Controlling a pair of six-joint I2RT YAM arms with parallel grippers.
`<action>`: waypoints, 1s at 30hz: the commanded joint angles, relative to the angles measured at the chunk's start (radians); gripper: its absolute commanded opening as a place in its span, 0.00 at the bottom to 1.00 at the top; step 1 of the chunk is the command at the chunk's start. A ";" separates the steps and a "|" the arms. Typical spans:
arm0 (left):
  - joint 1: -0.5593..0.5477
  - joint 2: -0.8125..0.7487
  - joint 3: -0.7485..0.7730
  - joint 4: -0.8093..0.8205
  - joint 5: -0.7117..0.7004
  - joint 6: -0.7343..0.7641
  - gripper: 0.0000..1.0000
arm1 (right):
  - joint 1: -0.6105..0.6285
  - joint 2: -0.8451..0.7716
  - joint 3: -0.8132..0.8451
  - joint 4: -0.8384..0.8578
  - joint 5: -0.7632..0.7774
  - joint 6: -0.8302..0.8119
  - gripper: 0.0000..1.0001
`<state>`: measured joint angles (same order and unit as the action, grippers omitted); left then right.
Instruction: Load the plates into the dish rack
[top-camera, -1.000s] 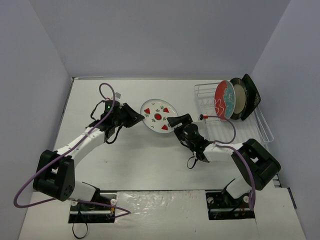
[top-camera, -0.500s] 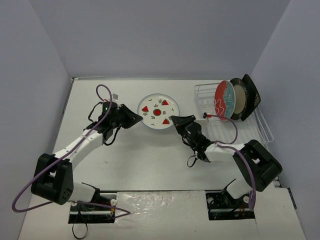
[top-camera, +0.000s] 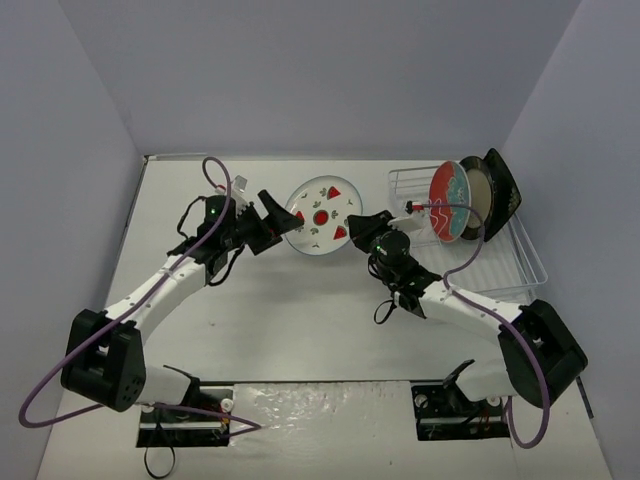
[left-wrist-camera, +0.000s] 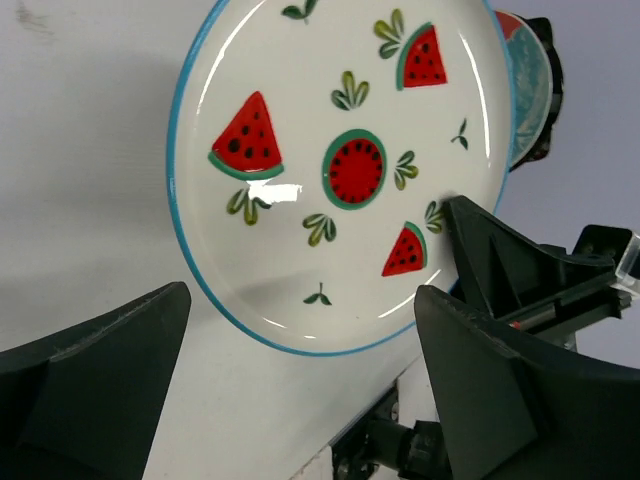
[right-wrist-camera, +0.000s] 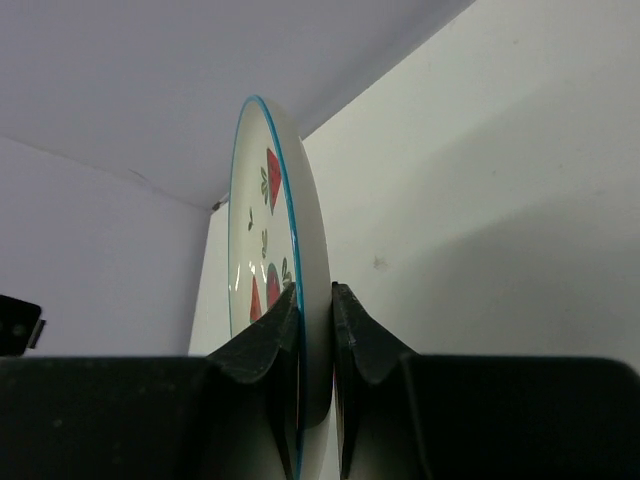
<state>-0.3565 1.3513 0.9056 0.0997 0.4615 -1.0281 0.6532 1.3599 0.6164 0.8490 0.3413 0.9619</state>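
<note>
Right gripper (right-wrist-camera: 315, 300) — clamped on the rim of the watermelon plate (right-wrist-camera: 268, 290), one black finger on each face. The right wrist view shows the plate edge-on and close to upright, gripped at its lower edge.

Left gripper (top-camera: 278, 214) — jaws wide apart, holding nothing. The plate's left edge sits just ahead of the gap; I cannot tell whether a fingertip touches it.

Plate: held between the two grippers, over the back middle of the table (top-camera: 300, 320). Its face is turned toward the left arm. It is left of the rack (top-camera: 522, 262) and apart from it.

- Round and shallow, with a glossy white glaze that catches a bright glare spot.
- Thin blue line around the rim.
- Three red wedge slices with green rind and black seeds, a round slice at the centre, and small green leaf sprigs scattered between.
- Edge-on, the rim is thick and rounded.

Rack: thin pale wire, rectangular, on the right side of the table. Three plates stand on edge at its far end, close together:

- floral plate (top-camera: 447, 200), red and teal, in front
- black-rimmed plate (top-camera: 478, 200) behind it
- square black plate (top-camera: 503, 190) rearmost, leaning back

Table is matte white, and the gripper fingers are matte black.
</note>
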 joint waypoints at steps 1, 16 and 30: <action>-0.005 -0.051 0.116 -0.020 0.052 0.117 0.97 | -0.053 -0.159 0.119 0.091 0.092 -0.133 0.00; 0.039 -0.126 0.250 -0.403 -0.230 0.406 0.97 | -0.178 -0.284 0.486 -0.250 0.119 -0.795 0.00; 0.345 -0.287 0.122 -0.529 -0.369 0.415 0.97 | -0.362 -0.074 0.814 -0.571 -0.066 -1.366 0.00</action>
<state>-0.0902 1.1037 1.0503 -0.4182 0.1079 -0.6273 0.3321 1.2654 1.3571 0.2400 0.3521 -0.1824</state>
